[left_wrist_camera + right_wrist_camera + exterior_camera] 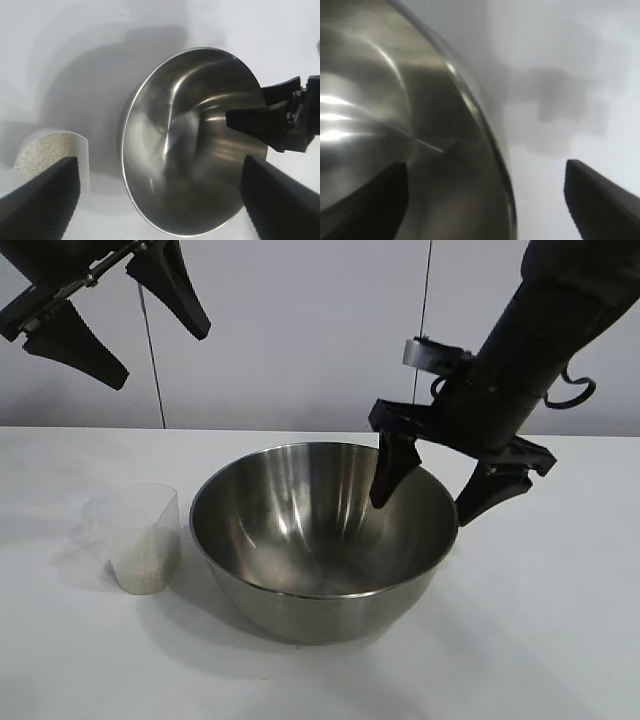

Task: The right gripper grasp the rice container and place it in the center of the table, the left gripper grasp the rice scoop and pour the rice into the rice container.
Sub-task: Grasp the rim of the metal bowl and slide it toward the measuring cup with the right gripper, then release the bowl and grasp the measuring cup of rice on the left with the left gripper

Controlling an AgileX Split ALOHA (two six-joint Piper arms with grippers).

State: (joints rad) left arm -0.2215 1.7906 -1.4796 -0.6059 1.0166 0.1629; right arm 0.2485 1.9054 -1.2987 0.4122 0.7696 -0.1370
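The rice container (300,605), a large shiny steel bowl, stands upright and empty in the middle of the white table (540,640). My right gripper (424,510) is open astride its right rim, one finger inside the bowl and one outside; the right wrist view shows that rim (492,145) between the spread fingers of the right gripper (487,167). To the bowl's left stands the rice scoop (140,535), a clear plastic cup holding rice (140,568). My left gripper (160,355) hangs open, high above the scoop. Its wrist view looks down on the rice (42,150) and the bowl (190,150).
A pale wall with a dark vertical seam (428,330) rises behind the table. White tabletop shows in front of the bowl and to its right (560,570).
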